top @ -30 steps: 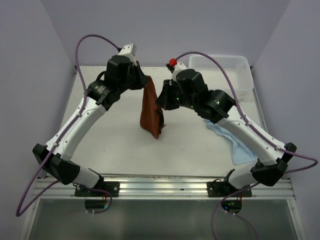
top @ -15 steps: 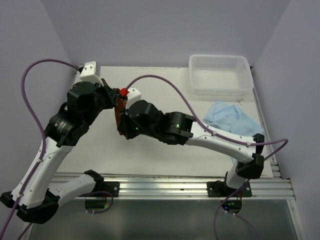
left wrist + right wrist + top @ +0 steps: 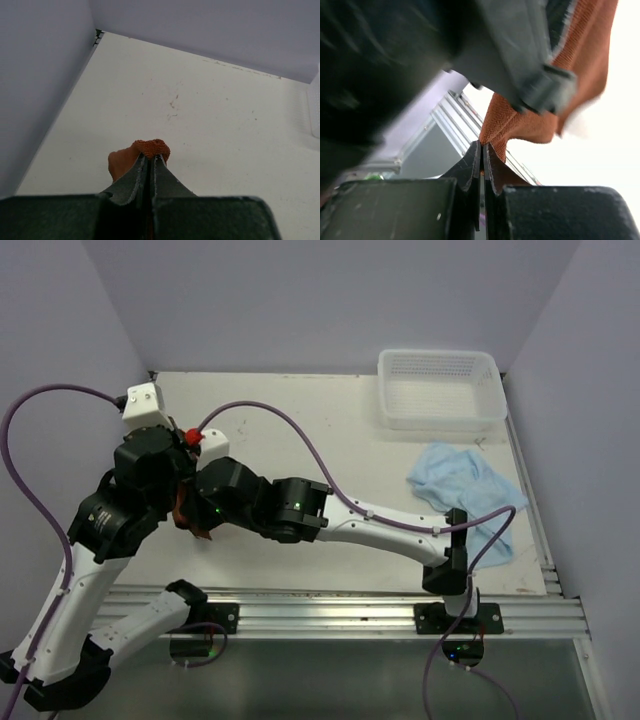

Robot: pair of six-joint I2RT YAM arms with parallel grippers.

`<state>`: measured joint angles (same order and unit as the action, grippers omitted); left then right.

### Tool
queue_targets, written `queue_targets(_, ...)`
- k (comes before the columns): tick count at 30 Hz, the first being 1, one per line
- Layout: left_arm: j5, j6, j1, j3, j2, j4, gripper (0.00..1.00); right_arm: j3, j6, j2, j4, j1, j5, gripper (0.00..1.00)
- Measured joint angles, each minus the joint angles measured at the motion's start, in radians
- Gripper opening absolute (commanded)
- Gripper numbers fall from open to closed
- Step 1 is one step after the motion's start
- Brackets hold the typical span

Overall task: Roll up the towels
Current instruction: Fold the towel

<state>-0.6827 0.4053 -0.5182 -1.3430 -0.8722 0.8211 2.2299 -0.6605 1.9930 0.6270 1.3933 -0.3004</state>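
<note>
we see both arms meeting over the near left part of the table (image 3: 300,410), with the rust towel (image 3: 121,161) caught between them. our left gripper (image 3: 151,158) is pressed together on a bunched edge of that towel, and a ribbed fold pokes out just past the fingertips. our right gripper (image 3: 482,146) is likewise pinched tight on a fold of the same cloth, close against the left gripper's dark body. from above only a small strip of rust fabric shows between the two wrists, and we cannot tell whether it touches the table. the light blue towel (image 3: 462,486) lies crumpled on the right side, near the white mesh basket (image 3: 438,422) in the far right corner, well apart from both grippers.
</note>
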Motion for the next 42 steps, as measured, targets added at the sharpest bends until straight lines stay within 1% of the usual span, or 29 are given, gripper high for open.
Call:
queue_targets(4,-0.004,-0.029,0.000,0.000,-0.010,0.000,0.00,-0.169,-0.033,-0.075,-0.080,0.000,-0.036,0.00)
queue_targets(6,0.027,-0.043,0.000,0.014,-0.022,-0.013,0.00,-0.320,-0.051,-0.153,-0.142,0.000,-0.079,0.00)
queue_targets(10,0.135,-0.049,-0.002,0.105,-0.074,-0.062,0.00,-0.631,-0.107,-0.334,-0.250,-0.019,-0.140,0.00)
queue_targets(13,0.234,-0.039,-0.010,0.171,-0.186,-0.127,0.00,-0.875,-0.162,-0.469,-0.325,-0.080,-0.147,0.00)
queue_targets(16,0.340,-0.014,-0.019,0.203,-0.344,-0.207,0.00,-1.069,-0.215,-0.560,-0.349,-0.167,-0.142,0.00)
queue_targets(18,0.396,0.006,-0.028,0.200,-0.442,-0.255,0.00,-1.178,-0.240,-0.608,-0.370,-0.222,-0.122,0.00)
queue_targets(20,0.438,0.023,-0.046,0.175,-0.533,-0.291,0.00,-1.253,-0.248,-0.658,-0.375,-0.280,-0.100,0.00)
queue_targets(22,0.460,0.031,-0.063,0.129,-0.609,-0.313,0.00,-1.285,-0.245,-0.702,-0.371,-0.330,-0.079,0.00)
queue_targets(25,0.480,0.044,-0.080,0.029,-0.698,-0.350,0.00,-1.284,-0.213,-0.746,-0.368,-0.382,-0.061,0.00)
queue_targets(28,0.489,0.048,-0.085,-0.043,-0.716,-0.362,0.00,-1.238,-0.168,-0.747,-0.351,-0.393,-0.051,0.00)
queue_targets(31,0.485,0.045,-0.085,-0.087,-0.704,-0.364,0.00,-1.151,-0.133,-0.721,-0.319,-0.393,-0.047,0.00)
queue_targets(34,0.458,0.033,-0.084,-0.099,-0.660,-0.364,0.00,-1.065,-0.115,-0.695,-0.289,-0.391,-0.024,0.00)
queue_targets(38,0.409,0.011,-0.075,-0.093,-0.547,-0.358,0.00,-0.985,-0.100,-0.655,-0.272,-0.359,-0.012,0.00)
queue_targets(42,0.399,-0.002,-0.018,-0.005,-0.385,-0.360,0.00,-0.859,-0.091,-0.559,-0.261,-0.272,-0.022,0.00)
